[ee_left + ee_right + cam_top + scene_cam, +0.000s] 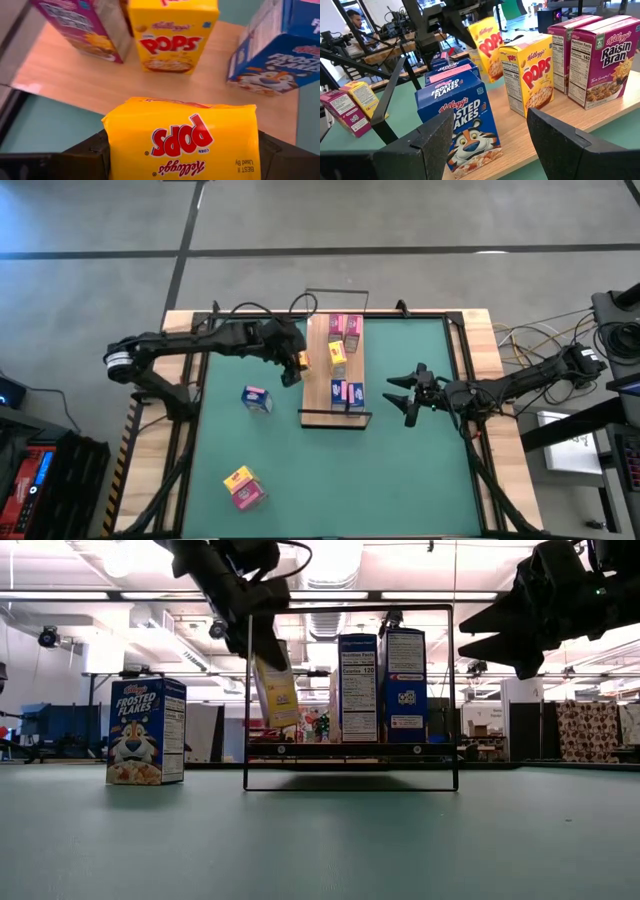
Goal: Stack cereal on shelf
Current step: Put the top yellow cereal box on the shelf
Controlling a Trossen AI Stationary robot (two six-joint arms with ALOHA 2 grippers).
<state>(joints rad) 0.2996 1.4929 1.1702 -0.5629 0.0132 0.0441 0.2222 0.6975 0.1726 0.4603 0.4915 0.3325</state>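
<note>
My left gripper (297, 366) is shut on a yellow Corn Pops box (182, 137) and holds it in the air at the left long edge of the light-wood shelf (318, 380). Upright on the shelf are pink Raisin Bran boxes (346, 326), a yellow Pops box (172, 35) and blue Frosted Flakes boxes (347, 393). My right gripper (402, 395) is open and hovers right of the shelf, touching nothing. A Frosted Flakes box (146, 730) stands on the green table left of the shelf. My left gripper pinches the yellow Corn Pops box between its two fingers (85, 155), one on each narrow side (112, 150). The fingers come slanting down from the table's left. The box is lifted clear and hangs tilted below the gripper (277, 690).
A yellow and a pink box (243, 487) lie together near the table's front left. The shelf has black wire rails (350, 785) at its short ends. Cables and gear lie off the table's right edge. A person (355, 20) is in the room beyond.
</note>
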